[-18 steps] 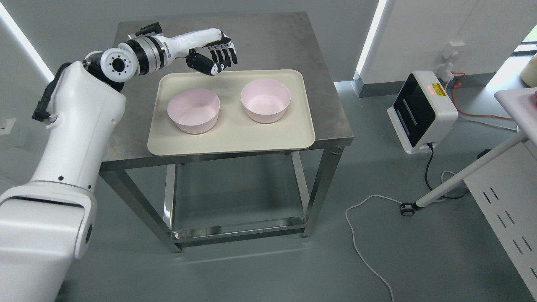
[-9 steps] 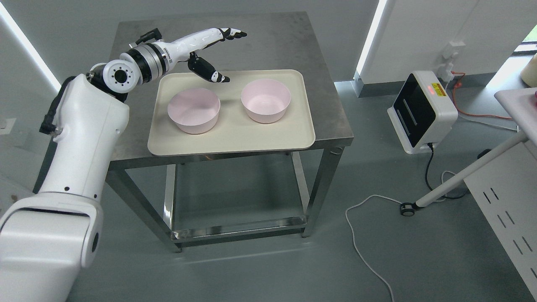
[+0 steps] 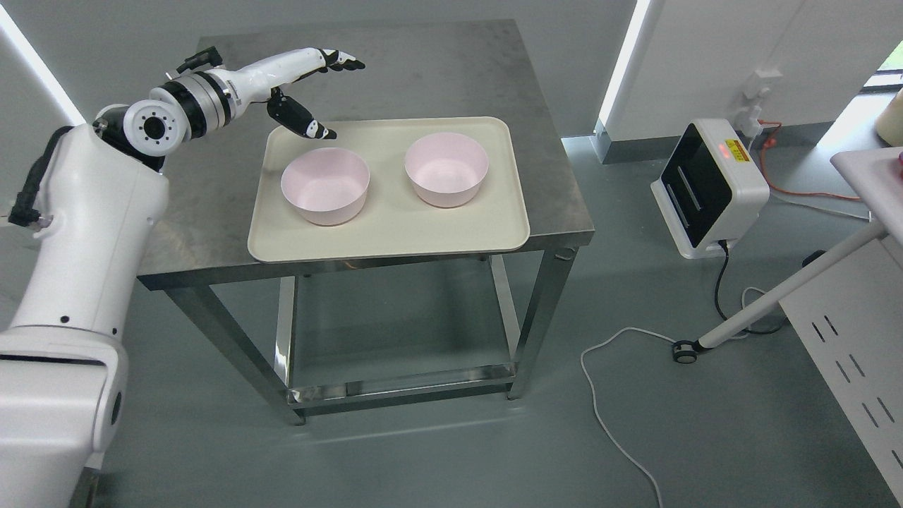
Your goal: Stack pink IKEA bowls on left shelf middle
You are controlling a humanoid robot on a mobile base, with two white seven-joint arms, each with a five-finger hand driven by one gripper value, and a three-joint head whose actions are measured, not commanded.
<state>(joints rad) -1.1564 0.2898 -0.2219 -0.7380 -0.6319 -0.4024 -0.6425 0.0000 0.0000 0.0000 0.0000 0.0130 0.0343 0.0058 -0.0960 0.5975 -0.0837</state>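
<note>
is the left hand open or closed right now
Open. The left hand has its fingers stretched out and the thumb spread below them, holding nothing, above the tray's far left corner.

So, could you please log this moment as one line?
left robot hand: open, above tray corner | pink bowls: unstacked, apart

Left hand (image 3: 310, 88) spread, empty, above tray (image 3: 388, 233) far-left corner; two pink bowls (image 3: 325, 186) (image 3: 446, 170) side by side.

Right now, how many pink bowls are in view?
2. Both sit apart on the cream tray: left bowl nearest the open left hand, right bowl beside it. Nothing appears hidden.
</note>
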